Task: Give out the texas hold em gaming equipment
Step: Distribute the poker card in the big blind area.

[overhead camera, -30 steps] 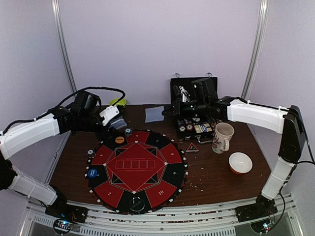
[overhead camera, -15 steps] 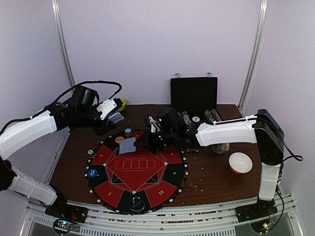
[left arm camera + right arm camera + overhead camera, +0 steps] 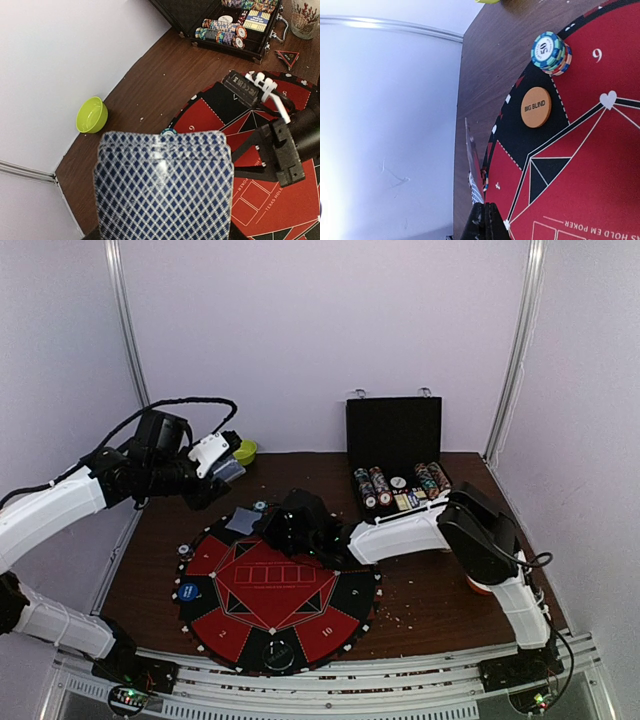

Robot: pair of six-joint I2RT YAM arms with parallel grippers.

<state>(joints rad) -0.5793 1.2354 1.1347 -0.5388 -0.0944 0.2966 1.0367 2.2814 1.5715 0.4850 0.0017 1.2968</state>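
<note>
**Left.** The left gripper sits at the upper left of the overhead view, held above the table. It is clenched on a deck of cards. In its wrist view the blue-diamond backs, slightly fanned, fill the lower centre and hide the fingers. A green bowl stands just beyond the gripper, near the back wall. A blue disc lies on the left rim of the round red-and-black mat.

**Centre.** The right arm reaches in from the right edge across the mat. The right gripper is over the mat's upper left sector, grasping a single card that projects to the left. In the right wrist view the fingers are pressed together at the bottom edge, and the card rises from them nearly edge-on. A chip stack, its top chip marked 50, stands at the mat's upper rim beside the red sector numbered 9. An orange disc marked BIG BLIND lies flat on the black band just below the stack, apart from it.

**Right.** A black case stands open at the back of the table with its lid upright. Rows of striped chips lie in its tray. In the left wrist view a triangle lies on the table near the case, and a mug shows in the upper right corner.
</note>
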